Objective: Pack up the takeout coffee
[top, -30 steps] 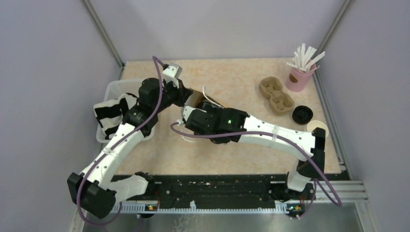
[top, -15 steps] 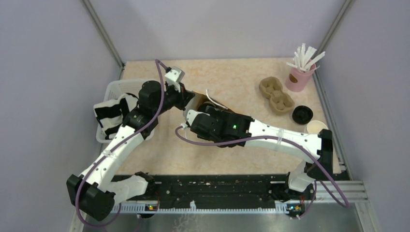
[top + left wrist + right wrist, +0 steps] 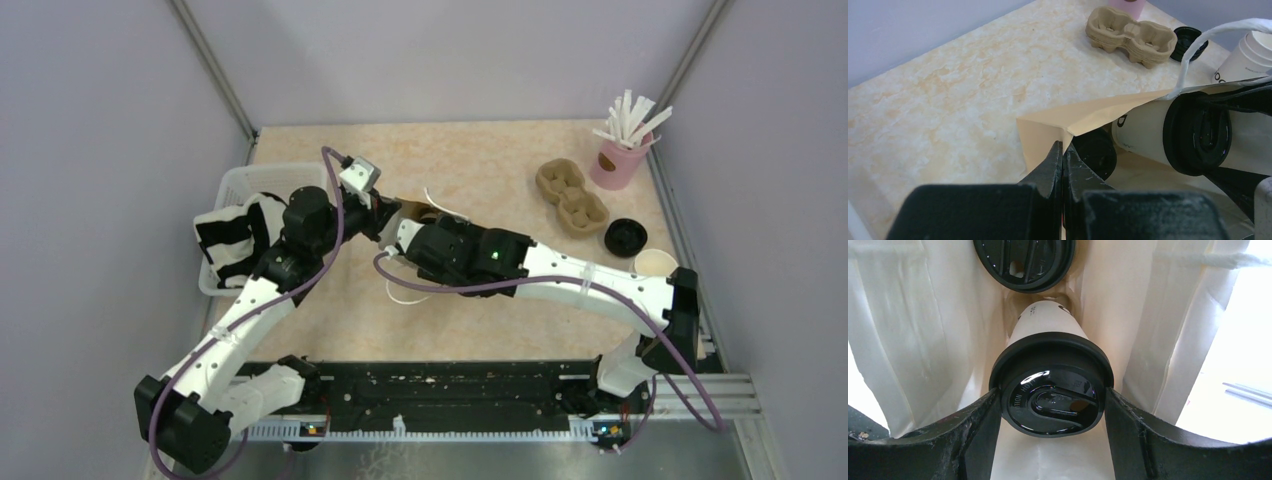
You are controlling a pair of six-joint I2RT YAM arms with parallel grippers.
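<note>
right jaws clamped on lidded cup (image 3: 1050, 385), inside bag (image 3: 918, 340); second cup (image 3: 1023, 260) just past the tips. left jaws pinched shut on the bag's lip. Risk: pinch looks shallow (hard to see), so the paper slips or tears and the mouth collapses on the cup.

A white paper cup (image 3: 1048, 325) with a glossy black lid (image 3: 1052, 395) in a tan paper bag (image 3: 1088, 112). Beige marbled desk (image 3: 480, 160). Right edge: pink cup (image 3: 612, 165), white straws (image 3: 630, 115), brown cardboard tray (image 3: 570, 195). Left edge: black-and-white striped cloth (image 3: 225, 235), white basket (image 3: 262, 168).
</note>
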